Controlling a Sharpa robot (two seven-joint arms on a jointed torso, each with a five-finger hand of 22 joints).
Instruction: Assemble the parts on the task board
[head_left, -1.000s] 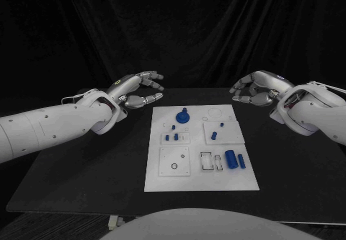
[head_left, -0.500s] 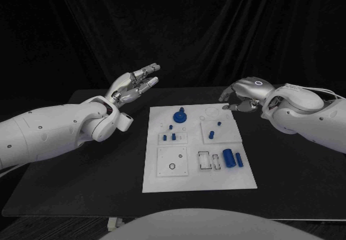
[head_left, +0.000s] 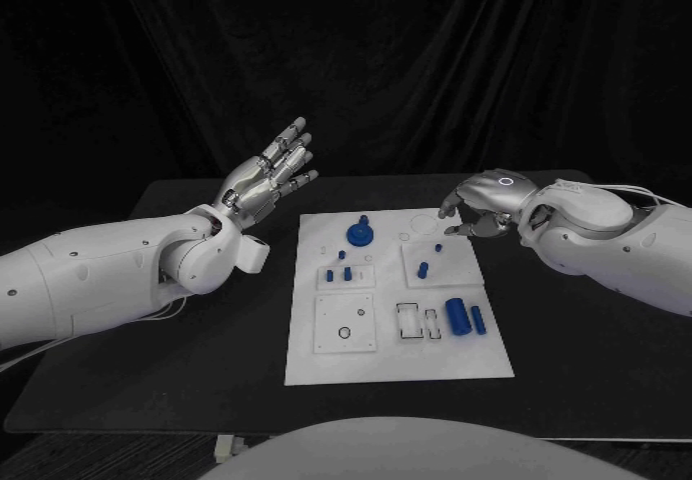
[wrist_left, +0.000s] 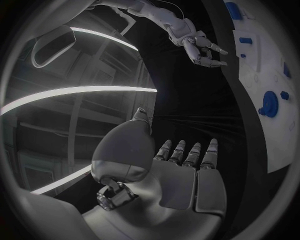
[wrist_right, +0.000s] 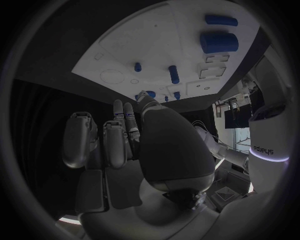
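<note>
The white task board (head_left: 378, 365) lies in the middle of the black table. A round blue knob part (head_left: 362, 235) stands at its far end, small blue pegs (head_left: 340, 272) just nearer, and two blue pegs (head_left: 424, 268) to their right. A thick blue cylinder (head_left: 459, 315) and a thinner one (head_left: 479, 320) lie at the near right. My left hand (head_left: 271, 170) is raised above the table's far left, fingers straight and apart, holding nothing. My right hand (head_left: 476, 205) hovers over the board's far right corner, fingers pointing down, empty. From the right wrist, the board (wrist_right: 144, 40) and thick cylinder (wrist_right: 219, 41) lie beyond the fingers.
Bare black tabletop (head_left: 173, 330) surrounds the board on all sides. A black curtain hangs behind the table. The left wrist view shows my right hand (wrist_left: 197, 44) with fingers apart beside the board (wrist_left: 262, 60).
My left hand has risen and its curled fingers have straightened out. My right hand has moved in and down to the board's far right corner.
</note>
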